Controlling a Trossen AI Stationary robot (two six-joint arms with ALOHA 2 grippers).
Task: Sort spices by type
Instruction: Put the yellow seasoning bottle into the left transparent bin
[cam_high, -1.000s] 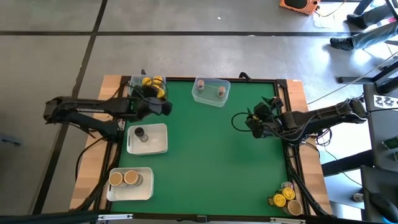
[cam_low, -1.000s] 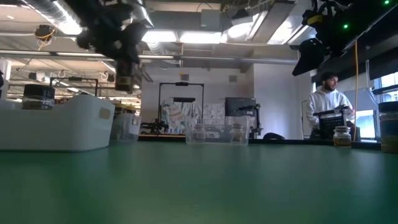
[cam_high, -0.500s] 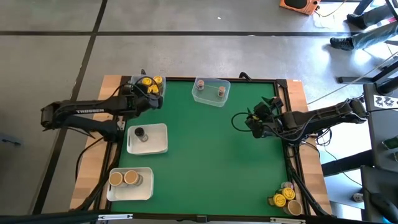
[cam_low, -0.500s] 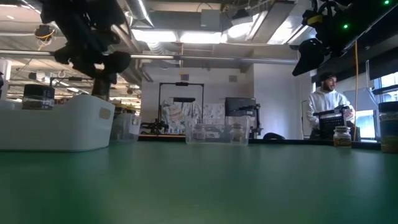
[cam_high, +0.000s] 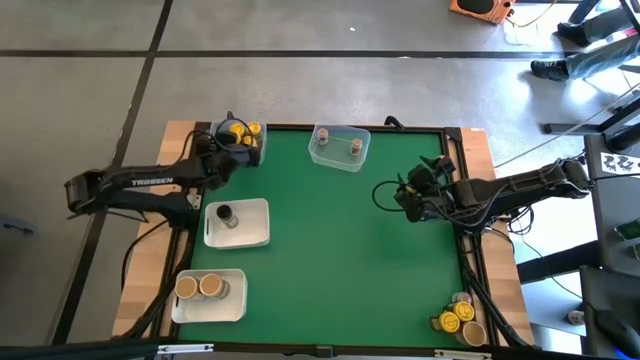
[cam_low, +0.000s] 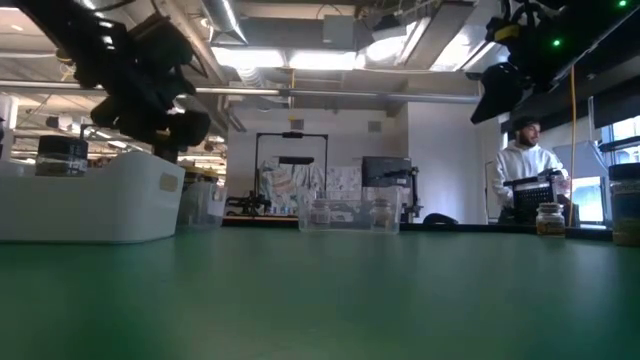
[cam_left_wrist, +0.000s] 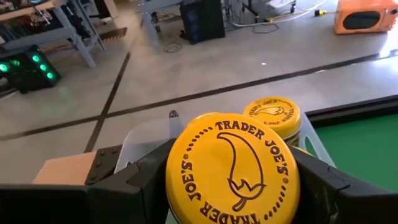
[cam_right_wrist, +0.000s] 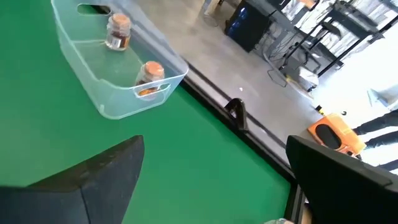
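Left gripper (cam_left_wrist: 233, 186): pinching a yellow-lid jar (cam_left_wrist: 232, 168), one finger on each side of it, held over the clear tub (cam_high: 238, 140) at the table's far left corner.
That tub: already holds other yellow-lid jars (cam_left_wrist: 271, 116), one just beside the held jar.
Right gripper (cam_high: 408, 196): waits over the green mat (cam_high: 350, 260) on the right side, fingers spread and holding nothing.
Step in hand: placing a yellow jar with its own kind (judging from the gripper poised above matching lids).
Next move: lower into a free spot in the tub without knocking the neighbours, then part the fingers and lift straight up.
Other sorted groups: two small jars in the far-middle tub (cam_high: 339, 147); one dark-lid jar (cam_high: 225, 214) in a white tray (cam_high: 254, 226); two tan-lid jars (cam_high: 198, 287) in the near tray (cam_high: 233, 300).
Still unsorted: a mixed cluster of jars (cam_high: 459, 320) at the near right corner, well apart from both grippers.
Progress: I judge it well along, with that cluster left.
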